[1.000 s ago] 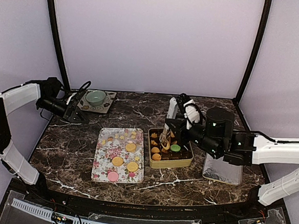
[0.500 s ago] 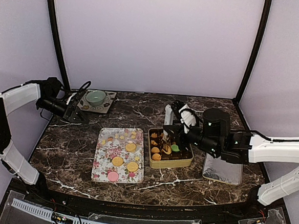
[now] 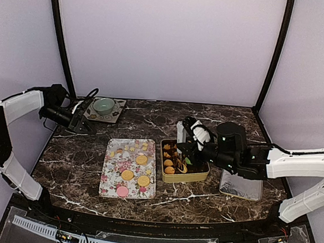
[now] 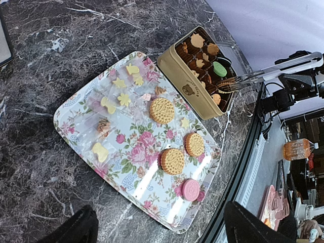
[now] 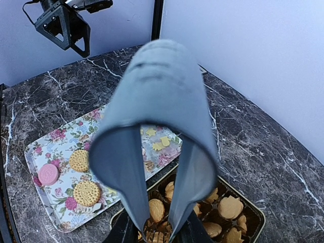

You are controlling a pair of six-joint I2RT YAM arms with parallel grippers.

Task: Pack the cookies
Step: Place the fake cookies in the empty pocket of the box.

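Dark marble table (image 3: 151, 121) with floral tray (image 3: 113, 171), gold tin (image 3: 183, 177), silver lid (image 3: 240, 189).

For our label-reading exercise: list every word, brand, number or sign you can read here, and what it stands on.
No text can be read.
Gold tin: small emblem with tiny print on its side wall, too small to read.
Orange bottle beyond the table: label blurred.

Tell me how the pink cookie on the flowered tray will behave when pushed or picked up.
The pink cookie is a thin disc lying flat, so it is probably light and unlikely to roll. The tray shows glare, so a push would likely slide it. Being a biscuit, it may crack under a hard squeeze.
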